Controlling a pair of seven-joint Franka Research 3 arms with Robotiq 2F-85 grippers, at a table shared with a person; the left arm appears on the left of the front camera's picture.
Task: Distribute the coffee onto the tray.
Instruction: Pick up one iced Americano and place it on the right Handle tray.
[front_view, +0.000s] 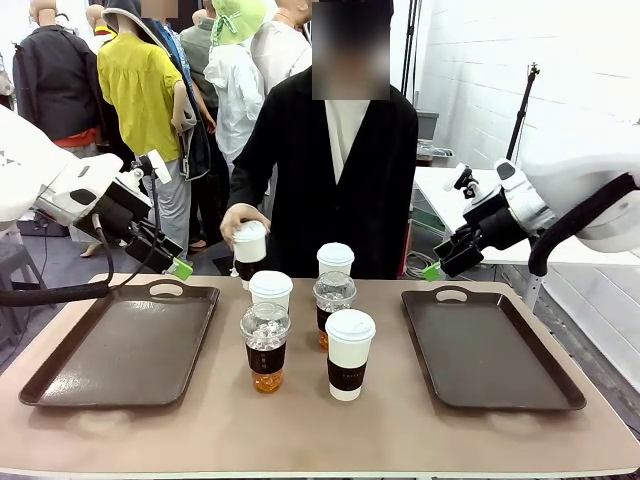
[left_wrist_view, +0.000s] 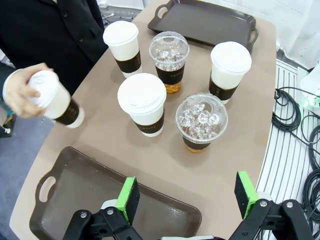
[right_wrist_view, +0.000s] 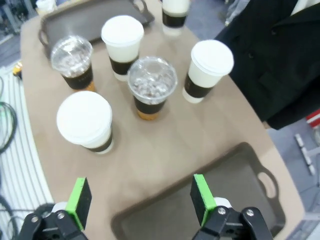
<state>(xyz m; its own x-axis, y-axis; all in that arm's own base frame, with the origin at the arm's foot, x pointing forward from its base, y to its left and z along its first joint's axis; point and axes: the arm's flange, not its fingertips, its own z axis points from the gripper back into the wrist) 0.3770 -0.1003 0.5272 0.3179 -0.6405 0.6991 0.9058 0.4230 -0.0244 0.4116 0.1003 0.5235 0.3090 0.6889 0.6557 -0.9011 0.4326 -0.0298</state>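
Observation:
Five cups of coffee stand grouped mid-table: white lidded ones (front_view: 349, 352) (front_view: 270, 290) (front_view: 335, 260) and clear iced ones (front_view: 266, 345) (front_view: 333, 300). A person's hand (front_view: 237, 217) holds a sixth white cup (front_view: 249, 250) tilted at the far edge. One dark tray (front_view: 120, 345) lies at the left, another tray (front_view: 490, 345) at the right, both bare. My left gripper (front_view: 176, 264) hovers open over the left tray's far end, open gripper (left_wrist_view: 187, 196) above the tray (left_wrist_view: 85, 200). My right gripper (front_view: 434, 268) hangs open past the right tray's far corner, open gripper (right_wrist_view: 140, 199) above the tray (right_wrist_view: 215, 190).
The person in a black coat (front_view: 335, 180) stands at the far edge behind the cups. Cables (left_wrist_view: 295, 125) lie on the floor beside the table. Bare tabletop (front_view: 300, 420) runs along the front edge.

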